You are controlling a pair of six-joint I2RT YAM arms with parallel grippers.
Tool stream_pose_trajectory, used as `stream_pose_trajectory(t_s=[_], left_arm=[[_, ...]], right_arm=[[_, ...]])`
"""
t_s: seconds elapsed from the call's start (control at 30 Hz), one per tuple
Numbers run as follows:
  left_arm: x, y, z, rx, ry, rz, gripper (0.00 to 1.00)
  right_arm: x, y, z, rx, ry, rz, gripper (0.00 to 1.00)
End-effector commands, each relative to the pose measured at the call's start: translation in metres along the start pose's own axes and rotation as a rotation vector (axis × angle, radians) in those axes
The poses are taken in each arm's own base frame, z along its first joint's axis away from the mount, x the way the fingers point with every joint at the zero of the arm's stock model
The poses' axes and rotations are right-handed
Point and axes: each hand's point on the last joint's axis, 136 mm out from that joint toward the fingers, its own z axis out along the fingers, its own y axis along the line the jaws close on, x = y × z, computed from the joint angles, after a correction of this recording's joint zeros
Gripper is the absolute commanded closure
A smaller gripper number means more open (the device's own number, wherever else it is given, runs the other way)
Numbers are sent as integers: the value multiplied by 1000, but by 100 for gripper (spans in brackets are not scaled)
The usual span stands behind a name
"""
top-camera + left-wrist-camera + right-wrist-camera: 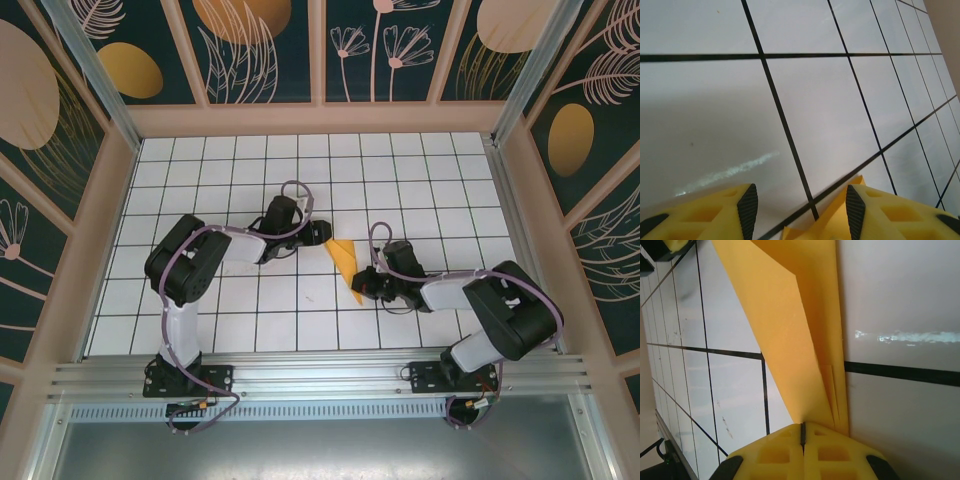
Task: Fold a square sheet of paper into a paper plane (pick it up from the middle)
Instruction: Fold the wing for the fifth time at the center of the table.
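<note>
The sheet of paper (345,266) is folded into a slim, pointed orange-yellow shape lying on the tiled floor between the two arms. My right gripper (366,286) is at its near, narrow end. In the right wrist view the jaws (802,432) are shut, with the layered paper (800,330) running up and away from the seam between them. My left gripper (319,236) hovers at the paper's far, wide end. Its fingers (747,210) stand open around bare floor, and a corner of the paper (837,222) lies low between them, by the right finger.
The floor is white tile with a black grid (400,180), walled by a beige frame (320,120) and patterned panels. A metal rail (320,375) carries both arm bases at the near edge. A pale streak of reflected light shows on the tile ahead of the left gripper.
</note>
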Motion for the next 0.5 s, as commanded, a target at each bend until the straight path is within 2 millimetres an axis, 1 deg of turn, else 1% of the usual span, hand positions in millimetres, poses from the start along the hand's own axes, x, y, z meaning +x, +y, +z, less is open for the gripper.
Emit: stream_pose_trajectory(t_s=[0.0, 0.1, 0.2, 0.27, 0.33, 0.37, 0.47], left_arm=[[-10, 19, 4, -35, -10, 17, 47], [-19, 24, 3, -22, -15, 4, 47], [-36, 26, -5, -21, -51, 12, 46], [-48, 22, -9, -4, -63, 5, 46], [-57, 11, -17, 24, -80, 9, 46], [-60, 2, -22, 49, -83, 11, 46], [-59, -18, -36, 122, -75, -9, 51]], right_arm=[[59, -73, -9, 262, 148, 131, 97], [61, -74, -10, 258, 145, 134, 97], [61, -74, -10, 261, 145, 133, 97], [60, -74, -12, 264, 140, 132, 97], [59, -73, -12, 261, 139, 134, 97], [58, -70, -12, 257, 136, 131, 97], [52, -65, -13, 249, 122, 121, 97]])
